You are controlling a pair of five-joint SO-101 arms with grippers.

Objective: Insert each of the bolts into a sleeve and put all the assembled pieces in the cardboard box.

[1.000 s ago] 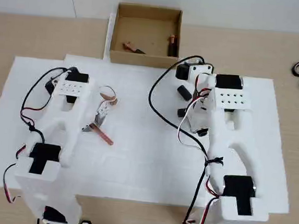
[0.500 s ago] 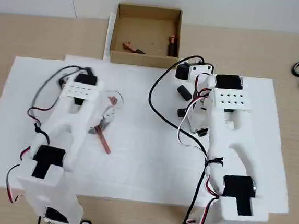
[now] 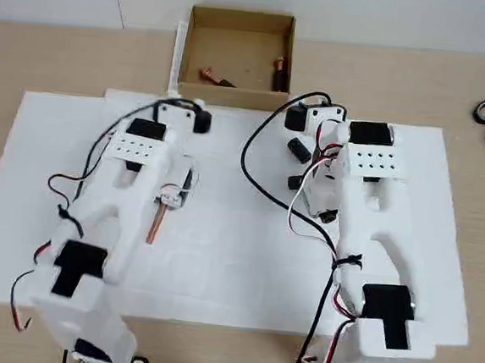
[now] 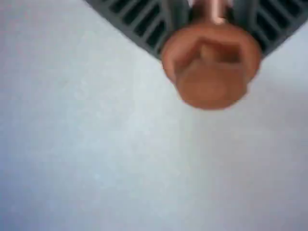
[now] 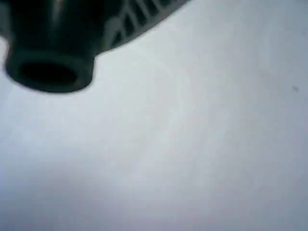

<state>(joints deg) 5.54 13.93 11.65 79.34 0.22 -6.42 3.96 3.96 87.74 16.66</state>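
Clamping bolt [image 4: 210, 72], left gripper [image 4: 211, 12], sleeve [image 5: 48, 72] in right gripper [image 3: 308, 186]

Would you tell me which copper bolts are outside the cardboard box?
The bolt in the left gripper, over the white mat, and one lying on the mat under the left arm; the other two bolts lie inside the cardboard box.
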